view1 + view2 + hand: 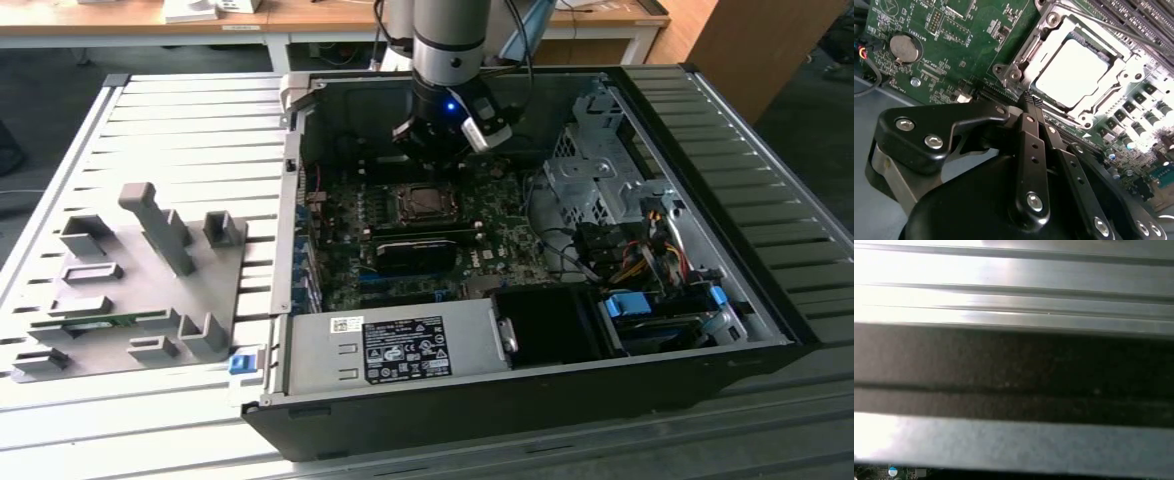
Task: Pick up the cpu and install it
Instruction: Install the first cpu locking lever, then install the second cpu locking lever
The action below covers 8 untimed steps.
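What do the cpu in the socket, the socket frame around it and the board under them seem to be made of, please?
The cpu looks like bare metal with a polished top: it glares near white under the light. The socket frame seems stamped steel, silvery with a duller sheen and screw heads. The motherboard looks like green lacquered circuit laminate, matte with fine printed markings. The hand appears black, possibly anodised metal or plastic.

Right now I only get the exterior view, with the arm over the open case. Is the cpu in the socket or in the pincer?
Observer: In the second wrist view the cpu lies inside the socket's metal frame, shiny top up.
Operator: Pincer holding anything?
Observer: No. The pincer is shut on nothing, tips near the frame's corner, clear of the cpu.
Operator: And the first wrist view?
Observer: It looks at ribbed metal slats, with a sliver of green board.
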Available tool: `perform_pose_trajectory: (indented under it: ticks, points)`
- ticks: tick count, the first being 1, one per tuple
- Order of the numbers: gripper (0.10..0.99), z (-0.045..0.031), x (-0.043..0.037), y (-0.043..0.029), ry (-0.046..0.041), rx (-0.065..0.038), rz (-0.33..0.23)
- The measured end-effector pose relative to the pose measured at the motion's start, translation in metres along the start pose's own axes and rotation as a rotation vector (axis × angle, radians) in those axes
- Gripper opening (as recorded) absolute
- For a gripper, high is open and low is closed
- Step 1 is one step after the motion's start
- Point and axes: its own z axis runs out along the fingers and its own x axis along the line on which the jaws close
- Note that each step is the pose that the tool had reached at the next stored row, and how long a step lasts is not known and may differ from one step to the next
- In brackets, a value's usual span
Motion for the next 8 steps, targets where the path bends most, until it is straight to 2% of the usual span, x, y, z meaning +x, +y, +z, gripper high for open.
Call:
perform_pose_trajectory:
  ticks: [8]
  points:
    - [0.106, 0.0001, 0.0000, -0.0032, 0.0000, 0.000, 0.000]
